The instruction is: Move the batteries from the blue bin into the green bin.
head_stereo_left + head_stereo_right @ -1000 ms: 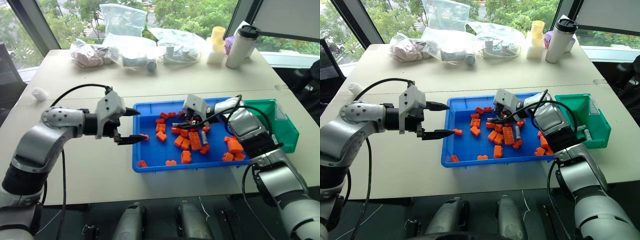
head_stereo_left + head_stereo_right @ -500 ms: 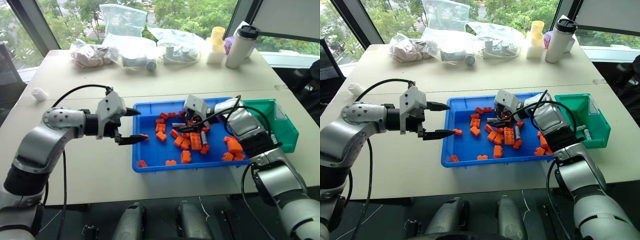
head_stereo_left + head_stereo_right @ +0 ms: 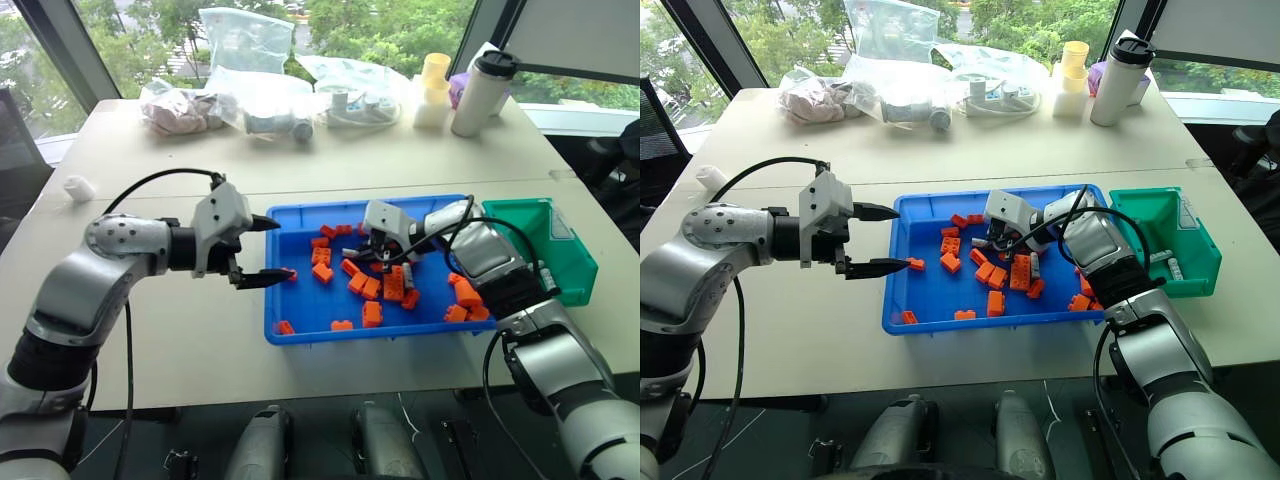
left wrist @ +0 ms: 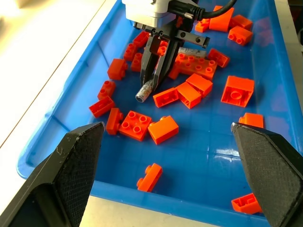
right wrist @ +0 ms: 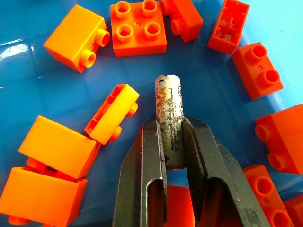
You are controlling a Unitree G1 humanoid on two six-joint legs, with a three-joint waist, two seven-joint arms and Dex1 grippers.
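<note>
The blue bin [image 3: 300, 335] lies on the table in front of me, strewn with orange bricks [image 3: 372, 313]. Low in its middle, my right gripper [image 5: 170, 124] is shut on a grey-silver battery [image 5: 168, 111], which lies on the bin floor between its two black fingers. The left wrist view shows the same grip, with that battery [image 4: 146, 90] poking out below the fingertips. Another battery [image 3: 1034, 265] lies among the bricks close by. My left gripper [image 3: 283, 249] hangs open over the bin's left rim, holding nothing. The green bin [image 3: 570, 250] stands against the blue bin's right end, with batteries [image 3: 1170, 263] inside.
Clear plastic bags [image 3: 250, 95], a white tumbler with a black lid [image 3: 483, 92] and a yellow-and-white bottle [image 3: 434, 90] line the back of the table. A small white object [image 3: 79, 187] sits at the far left. Bricks crowd the held battery on both sides.
My right gripper has gone from open to shut on the battery among the bricks and has edged slightly left. The left arm has stayed still.
</note>
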